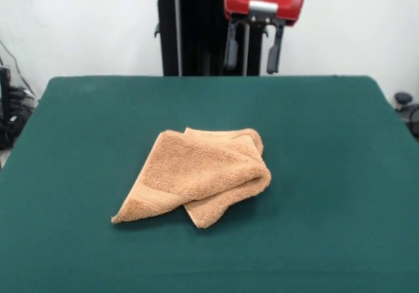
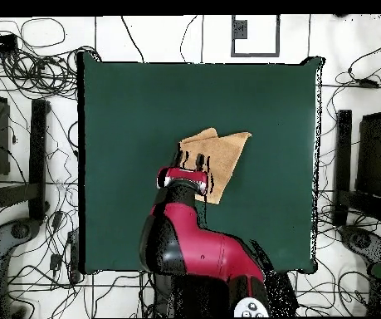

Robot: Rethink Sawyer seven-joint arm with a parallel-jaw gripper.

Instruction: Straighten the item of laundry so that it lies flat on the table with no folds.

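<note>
The towel lies bunched and folded over itself near the middle of the green surface, nothing yet flattened, while the end effector hangs empty above the towel, fingers apart.

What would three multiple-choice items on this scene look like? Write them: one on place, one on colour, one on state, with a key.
1. Where does the towel lie?
A. near the middle of the table
B. hanging off an edge
C. on the floor

2. What colour is the table's cover?
A. white
B. dark green
C. red

3. How is the gripper?
A. shut on the towel
B. pressing on the table
C. open, raised, holding nothing

Key: A, green cloth shows all round the towel; B, the cover is dark green; C, the fingers hang apart above the towel.
</note>
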